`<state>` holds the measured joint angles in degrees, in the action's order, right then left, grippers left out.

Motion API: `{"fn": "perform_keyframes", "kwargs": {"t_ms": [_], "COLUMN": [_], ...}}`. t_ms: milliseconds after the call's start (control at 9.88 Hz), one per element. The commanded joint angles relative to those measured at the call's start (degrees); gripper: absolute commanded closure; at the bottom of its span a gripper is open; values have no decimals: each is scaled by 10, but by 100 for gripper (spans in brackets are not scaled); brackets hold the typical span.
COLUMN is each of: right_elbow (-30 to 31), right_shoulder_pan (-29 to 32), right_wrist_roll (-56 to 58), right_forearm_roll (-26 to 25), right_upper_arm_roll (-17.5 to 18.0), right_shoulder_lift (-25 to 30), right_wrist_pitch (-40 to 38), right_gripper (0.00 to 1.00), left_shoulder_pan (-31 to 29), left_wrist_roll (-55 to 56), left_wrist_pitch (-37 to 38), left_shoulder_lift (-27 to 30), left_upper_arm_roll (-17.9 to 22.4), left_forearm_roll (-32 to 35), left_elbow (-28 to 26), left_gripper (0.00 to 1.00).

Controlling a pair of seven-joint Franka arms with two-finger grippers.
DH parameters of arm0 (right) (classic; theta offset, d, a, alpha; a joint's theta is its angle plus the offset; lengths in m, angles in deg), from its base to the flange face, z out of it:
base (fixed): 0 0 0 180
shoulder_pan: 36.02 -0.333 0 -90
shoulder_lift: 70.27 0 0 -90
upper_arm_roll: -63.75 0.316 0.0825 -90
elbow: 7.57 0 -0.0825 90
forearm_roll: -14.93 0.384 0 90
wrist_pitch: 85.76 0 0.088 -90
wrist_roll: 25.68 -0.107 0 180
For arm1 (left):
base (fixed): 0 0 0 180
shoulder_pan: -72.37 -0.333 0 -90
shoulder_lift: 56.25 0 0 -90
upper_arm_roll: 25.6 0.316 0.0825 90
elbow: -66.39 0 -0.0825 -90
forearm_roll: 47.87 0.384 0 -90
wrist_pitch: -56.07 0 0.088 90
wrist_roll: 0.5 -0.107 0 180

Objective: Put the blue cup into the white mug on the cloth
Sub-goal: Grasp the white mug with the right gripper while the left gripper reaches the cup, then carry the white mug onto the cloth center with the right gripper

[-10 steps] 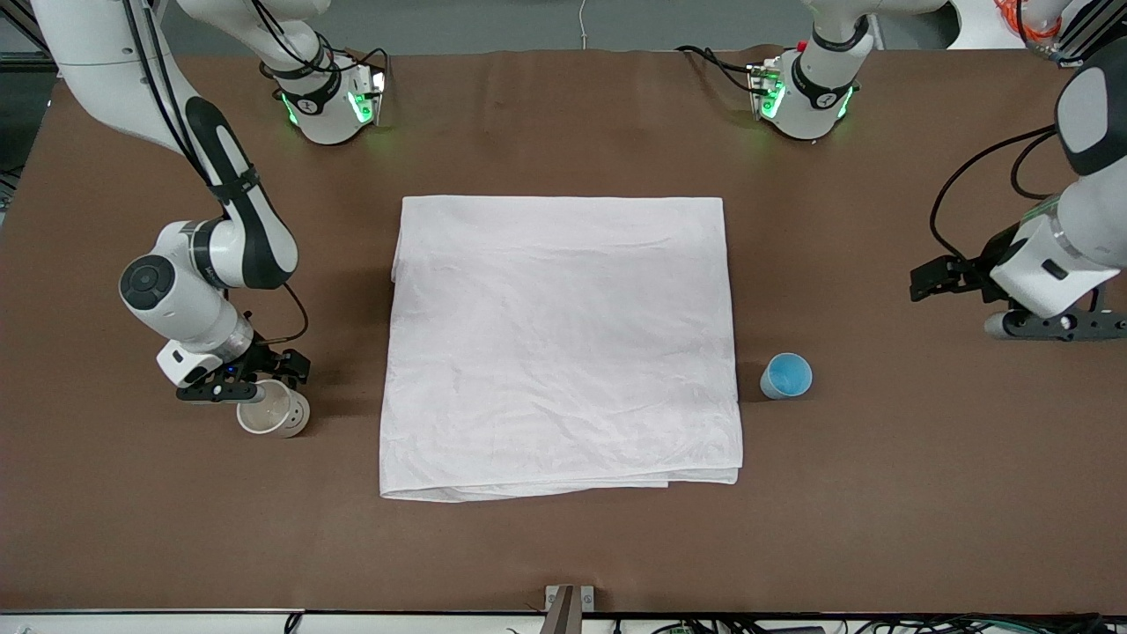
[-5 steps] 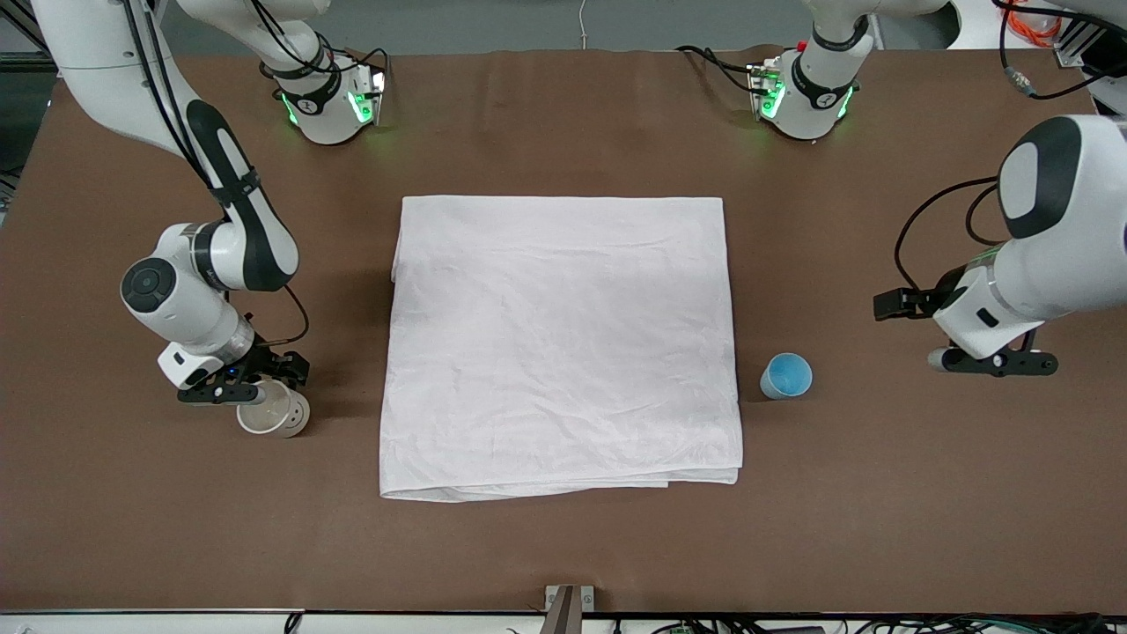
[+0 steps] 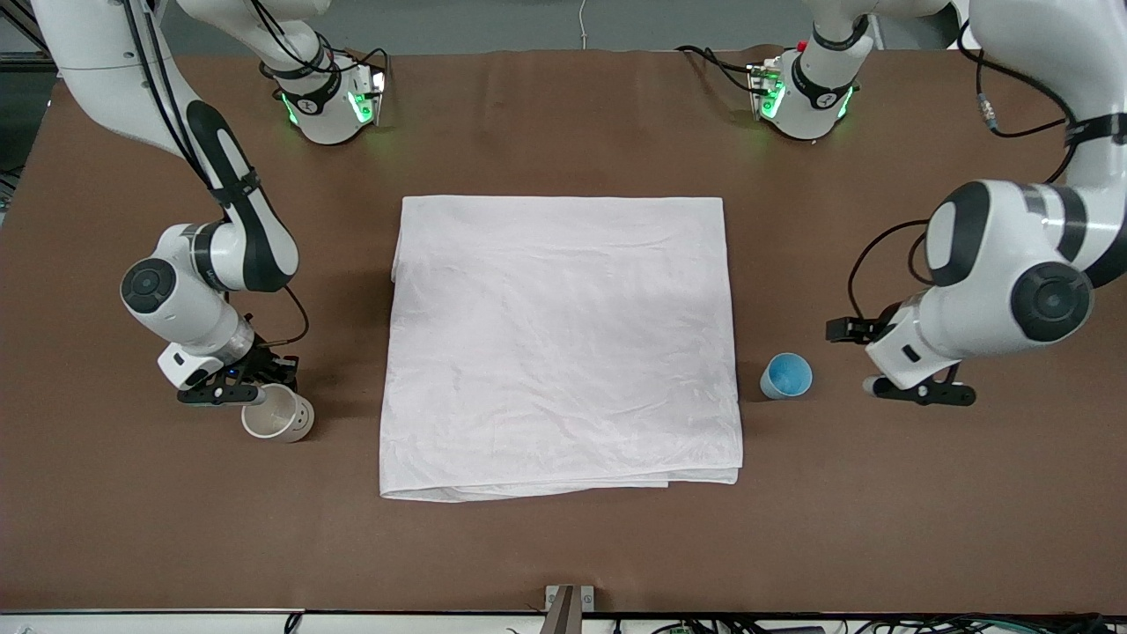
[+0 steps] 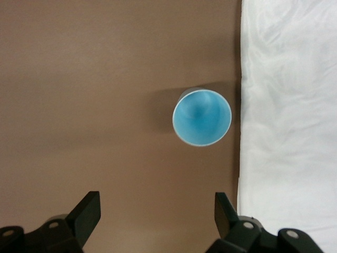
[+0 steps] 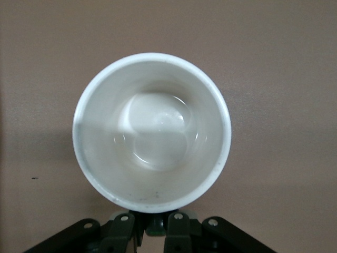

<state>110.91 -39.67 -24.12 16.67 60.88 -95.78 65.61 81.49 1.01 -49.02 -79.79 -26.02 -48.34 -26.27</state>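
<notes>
The blue cup (image 3: 786,376) stands upright on the brown table beside the cloth's edge, toward the left arm's end. My left gripper (image 3: 920,390) is open and empty, beside the cup and apart from it. In the left wrist view the cup (image 4: 202,117) lies ahead of the open gripper (image 4: 156,211). The white mug (image 3: 278,414) is toward the right arm's end, off the cloth (image 3: 563,343). My right gripper (image 3: 239,394) is shut at the mug's side. In the right wrist view the mug (image 5: 151,132) fills the frame above the closed gripper (image 5: 152,226), and its handle is hidden.
The cloth (image 4: 289,132) is large, white and wrinkled, and lies flat mid-table with nothing on it. Both arm bases stand along the table edge farthest from the front camera. Bare brown table surrounds the cloth.
My left arm has swung in and come down beside the blue cup. The white mug has shifted slightly toward the cloth as my right gripper closed.
</notes>
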Motion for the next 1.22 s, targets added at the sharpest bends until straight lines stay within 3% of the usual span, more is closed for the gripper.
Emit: {"fn": "perform_keyframes", "kwargs": {"t_ms": [0, 101, 405, 608, 1114], "right_elbow": [-8, -9, -58, -58, -112], "right_shoulder_pan": [0, -8, -36, -112, -330], "right_wrist_roll": [9, 4, -38, -153, -412], "right_forearm_roll": [8, 8, 9, 11, 16], "right_upper_arm_roll": [1, 2, 3, 4, 3], "right_shoulder_lift": [-2, -2, 69, 103, 96], "right_wrist_pitch": [-5, -19, -218, -241, -235], "right_gripper": [100, 100, 100, 100, 100], "left_shoulder_pan": [0, 1, 1, 2, 3], "left_wrist_roll": [-5, -5, -5, -5, -5], "left_wrist_pitch": [-58, -81, -143, -157, -185], "left_shoulder_lift": [-15, -24, -51, -64, -88], "left_upper_arm_roll": [0, 0, -1, -2, -3], "left_forearm_roll": [-6, -5, -2, -2, 0], "left_elbow": [-27, -37, -63, -63, -64], "left_gripper": [4, 5, 6, 9, 19]}}
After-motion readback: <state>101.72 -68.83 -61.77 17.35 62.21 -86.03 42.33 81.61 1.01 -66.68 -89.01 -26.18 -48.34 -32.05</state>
